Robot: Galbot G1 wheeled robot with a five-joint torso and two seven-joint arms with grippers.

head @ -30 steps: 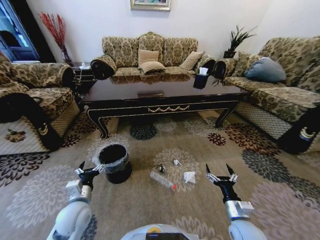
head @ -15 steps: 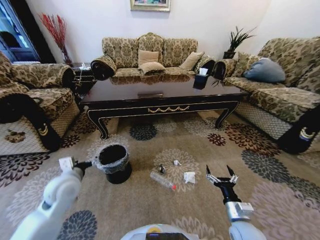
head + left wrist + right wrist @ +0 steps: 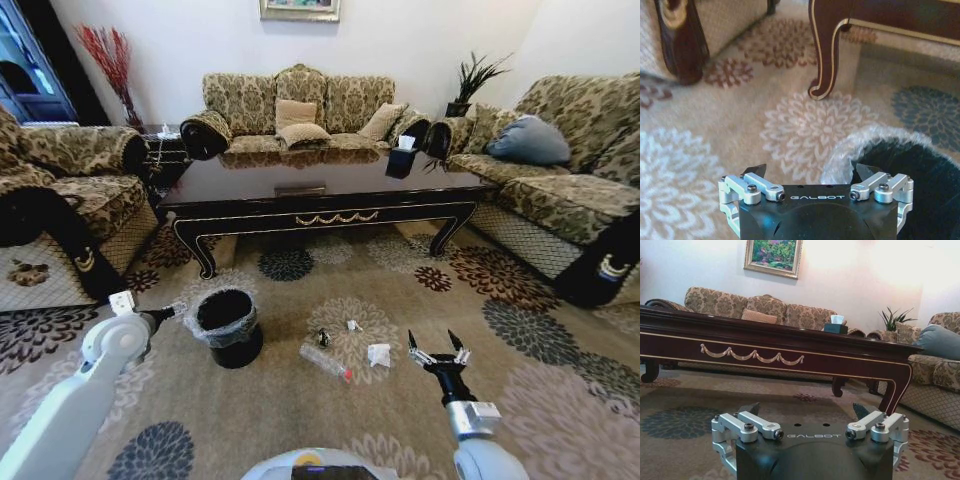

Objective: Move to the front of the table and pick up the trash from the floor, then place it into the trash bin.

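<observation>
The dark glossy table (image 3: 330,190) stands ahead on the flowered floor (image 3: 300,420). Before it lies the trash: a clear bottle (image 3: 325,361) with a red cap, a crumpled white tissue (image 3: 379,354) and two tiny scraps (image 3: 323,337). The black trash bin (image 3: 228,325), lined with a clear bag, sits left of them. My left gripper (image 3: 172,311) hangs open just left of the bin's rim (image 3: 860,142), holding nothing. Open and empty too, my right gripper (image 3: 437,350) hovers low, just right of the tissue. The right wrist view looks past its gripper (image 3: 805,410) to the table (image 3: 790,350).
Sofas ring the table: one on the left (image 3: 70,190), one behind (image 3: 300,110), one on the right (image 3: 570,170). A tissue box (image 3: 403,160) stands on the tabletop. The table's curved leg (image 3: 822,60) rises beyond the left gripper (image 3: 811,171). Open carpet lies around the bin and the litter.
My left arm has swung out to the left and stretched forward, bringing its gripper down beside the bin's left rim. The right gripper has barely moved.
</observation>
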